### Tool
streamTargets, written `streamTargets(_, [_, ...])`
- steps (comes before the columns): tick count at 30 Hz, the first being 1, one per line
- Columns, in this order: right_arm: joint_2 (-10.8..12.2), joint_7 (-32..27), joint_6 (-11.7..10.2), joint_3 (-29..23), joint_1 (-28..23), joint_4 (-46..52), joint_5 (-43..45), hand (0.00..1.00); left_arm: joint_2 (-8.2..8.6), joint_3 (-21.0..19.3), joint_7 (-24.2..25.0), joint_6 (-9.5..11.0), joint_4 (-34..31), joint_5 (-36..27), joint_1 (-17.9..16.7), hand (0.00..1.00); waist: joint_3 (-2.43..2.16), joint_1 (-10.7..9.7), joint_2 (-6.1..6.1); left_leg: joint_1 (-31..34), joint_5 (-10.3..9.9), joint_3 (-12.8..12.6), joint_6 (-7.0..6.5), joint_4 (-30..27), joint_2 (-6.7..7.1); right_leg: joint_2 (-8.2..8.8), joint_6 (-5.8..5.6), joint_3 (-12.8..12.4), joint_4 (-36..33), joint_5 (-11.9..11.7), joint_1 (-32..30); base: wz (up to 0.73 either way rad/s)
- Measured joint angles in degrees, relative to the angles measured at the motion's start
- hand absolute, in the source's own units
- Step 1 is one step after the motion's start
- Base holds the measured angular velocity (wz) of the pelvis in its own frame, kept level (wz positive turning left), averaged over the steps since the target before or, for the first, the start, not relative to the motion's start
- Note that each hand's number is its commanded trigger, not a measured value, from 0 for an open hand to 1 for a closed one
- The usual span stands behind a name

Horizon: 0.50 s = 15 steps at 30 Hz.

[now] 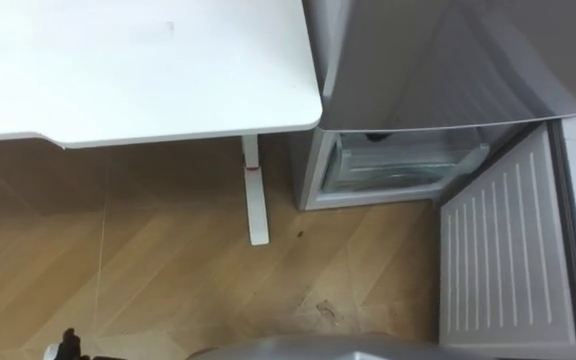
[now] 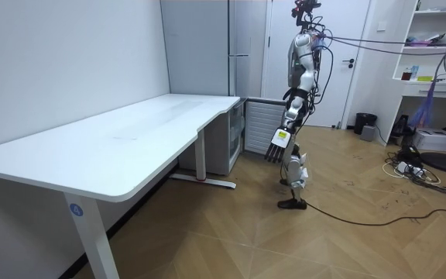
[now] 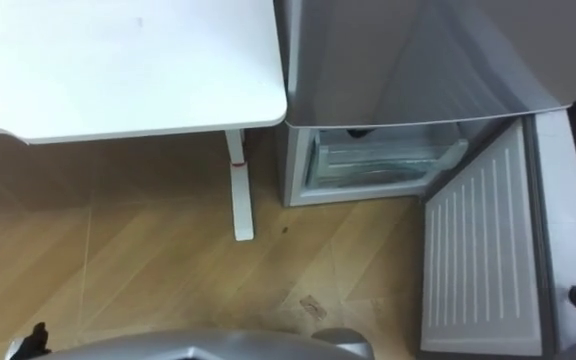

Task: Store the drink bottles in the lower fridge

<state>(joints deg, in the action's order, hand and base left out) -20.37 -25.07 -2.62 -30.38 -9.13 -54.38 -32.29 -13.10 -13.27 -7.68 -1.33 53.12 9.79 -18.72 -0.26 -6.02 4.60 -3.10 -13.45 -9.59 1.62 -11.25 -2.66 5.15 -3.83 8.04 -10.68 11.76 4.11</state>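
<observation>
Grey fridge (image 1: 418, 60), lower door (image 1: 508, 260) open, in eye views; room view adds left hand (image 2: 277, 146) (fingers hanging straight).

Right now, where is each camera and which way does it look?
Left eye view: on the head, looking down at table, floor and open fridge; chest at bottom edge.
Right eye view: beside it, same scene.
Room view: across the room, facing the whole standing robot, left hand hanging open.
All share table and fridge.
</observation>
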Motion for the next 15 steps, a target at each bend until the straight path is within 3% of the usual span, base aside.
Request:
streamTargets(9, [0.4,8.7,-0.4,0.5,-0.4,-1.1,-13.4,0.0,0.2,0.0,1.4,-0.3,0.8,0.8,0.2,0.0,0.08,0.3,-0.48,-0.5,0.0,-0.6,0.09,-0.1,-0.56,-0.49,0.4,-0.3,0.1,-0.4,-0.1,-0.04])
streamTargets(15, [0.4,19.6,-1.0,9.6,-3.0,0.1,-15.0,0.0,0.61,2.4,2.3,-0.9,1.3,1.2,2.0,0.0,0.08,1.3,-0.72,0.0,0.1,-1.3,0.28,-0.3,-0.88,-0.72,0.62,-0.7,0.0,-0.9,-0.5,-0.07])
